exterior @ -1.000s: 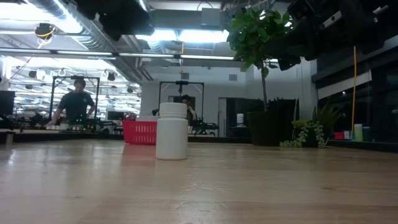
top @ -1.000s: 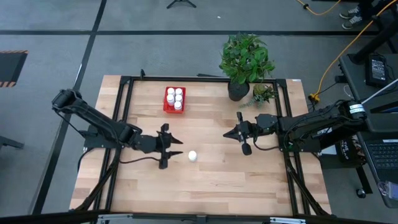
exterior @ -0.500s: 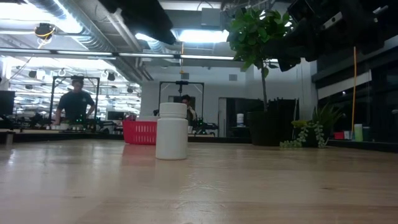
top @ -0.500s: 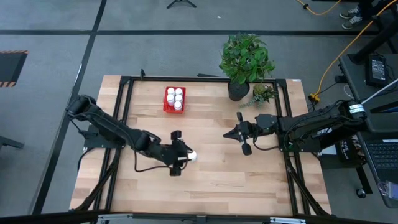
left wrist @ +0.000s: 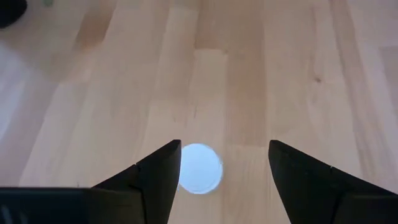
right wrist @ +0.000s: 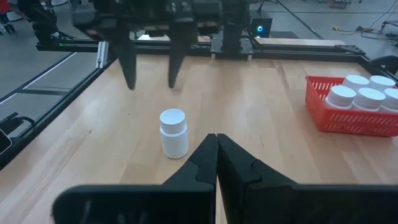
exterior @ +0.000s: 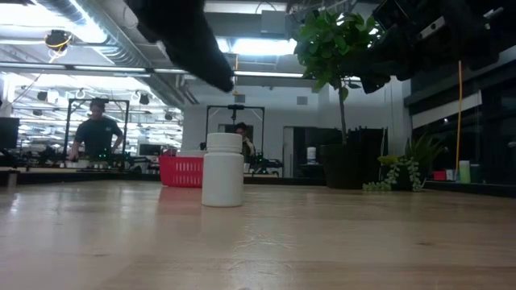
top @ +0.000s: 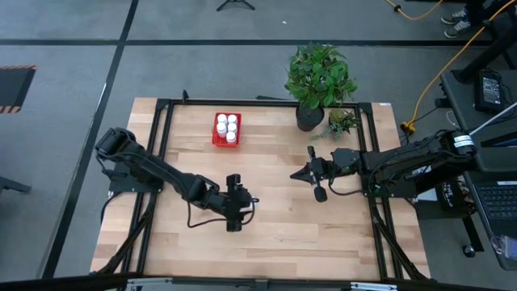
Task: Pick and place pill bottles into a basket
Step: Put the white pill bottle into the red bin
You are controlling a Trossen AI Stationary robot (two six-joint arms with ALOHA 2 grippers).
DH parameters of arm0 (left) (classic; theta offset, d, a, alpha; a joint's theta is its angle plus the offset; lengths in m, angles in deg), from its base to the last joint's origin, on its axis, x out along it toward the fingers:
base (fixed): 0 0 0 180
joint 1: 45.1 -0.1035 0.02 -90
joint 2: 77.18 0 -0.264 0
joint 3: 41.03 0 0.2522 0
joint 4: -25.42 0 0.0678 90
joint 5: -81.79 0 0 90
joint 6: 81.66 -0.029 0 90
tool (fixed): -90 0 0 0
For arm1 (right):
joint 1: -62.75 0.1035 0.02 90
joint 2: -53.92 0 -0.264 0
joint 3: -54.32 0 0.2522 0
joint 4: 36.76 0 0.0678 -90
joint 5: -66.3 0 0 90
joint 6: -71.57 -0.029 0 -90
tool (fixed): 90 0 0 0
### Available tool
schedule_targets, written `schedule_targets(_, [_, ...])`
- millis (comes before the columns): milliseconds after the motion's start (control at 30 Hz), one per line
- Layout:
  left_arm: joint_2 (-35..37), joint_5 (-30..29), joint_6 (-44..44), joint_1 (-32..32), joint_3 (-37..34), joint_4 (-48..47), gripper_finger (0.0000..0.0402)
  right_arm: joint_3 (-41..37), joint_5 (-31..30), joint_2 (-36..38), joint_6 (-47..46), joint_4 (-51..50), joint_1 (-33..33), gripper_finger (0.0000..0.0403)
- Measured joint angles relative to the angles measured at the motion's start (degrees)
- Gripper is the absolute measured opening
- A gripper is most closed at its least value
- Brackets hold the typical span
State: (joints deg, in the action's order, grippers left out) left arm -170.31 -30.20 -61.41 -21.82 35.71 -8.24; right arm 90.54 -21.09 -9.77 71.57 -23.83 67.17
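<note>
One white pill bottle stands upright on its base mid-table; the right wrist view shows it too. My left gripper hangs open above it, tipped down, and covers it in the high view. In the left wrist view the bottle's cap lies between the fingers, nearer one of them, with my left gripper clear above it. The red basket at the far side holds several white bottles. My right gripper waits shut on the right.
A dark pot with a leafy plant and a smaller plant stand at the far right of the table. A black frame rail runs round the tabletop. Bare wood lies near the front edge. A person stands in the room behind.
My left gripper has gone toward the table's right edge, from left of the lone bottle to over it, sinking a little and tipping its fingers further down. The bottle has stayed in place.
</note>
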Motion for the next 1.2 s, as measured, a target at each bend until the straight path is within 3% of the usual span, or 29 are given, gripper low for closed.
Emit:
schedule_targets(433, [-3.5,4.0,0.1,-3.3,0.0,-0.6,0.0236,0.0,0.0,0.0,-0.2,0.0,0.0,0.0010])
schedule_targets(1200, [-6.1,4.1,0.0,-3.7,0.0,-0.8,0.0235,0.0,0.0,0.0,0.0,0.0,0.0,0.0010])
